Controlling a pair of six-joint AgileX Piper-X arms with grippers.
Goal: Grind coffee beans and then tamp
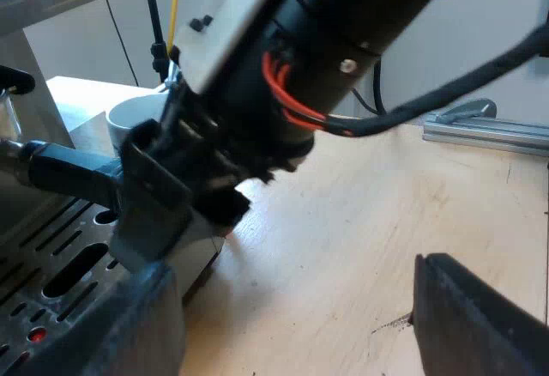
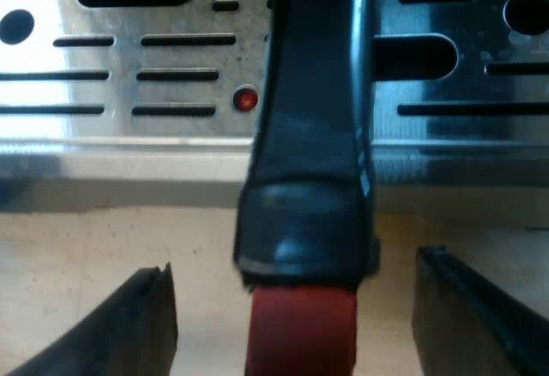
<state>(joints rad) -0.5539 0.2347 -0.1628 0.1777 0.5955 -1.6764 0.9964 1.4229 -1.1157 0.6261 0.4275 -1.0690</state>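
The right claw (image 2: 293, 307) stands open at the front of the silver espresso machine (image 1: 21, 93). Its two black fingers (image 2: 129, 324) are spread wide, and the long dark handle that ends in a red tip (image 2: 302, 213) runs straight down the gap between them. Take the claw as a clock dial: the fingers sit at nine and three, and the handle lies along the line from twelve to six with its red end toward six. Bare table shows on both sides of it, so neither finger touches it. Under the handle lies the machine's slotted steel drip tray (image 2: 129, 50), with a small red dot (image 2: 245, 99) in the grille at about eleven on that same dial. Seen from the other arm, the handle sticks out from the machine's front over the tray, with the right claw set about its outer end. A round white mug (image 1: 135, 112) stands beyond the right arm, close to the machine. The left claw (image 1: 292, 307) hangs open and empty, well apart from the handle, over the pale wooden table (image 1: 386, 221) just beside the tray's corner. A grey metal rail (image 1: 480, 123) lies on the table farther off.
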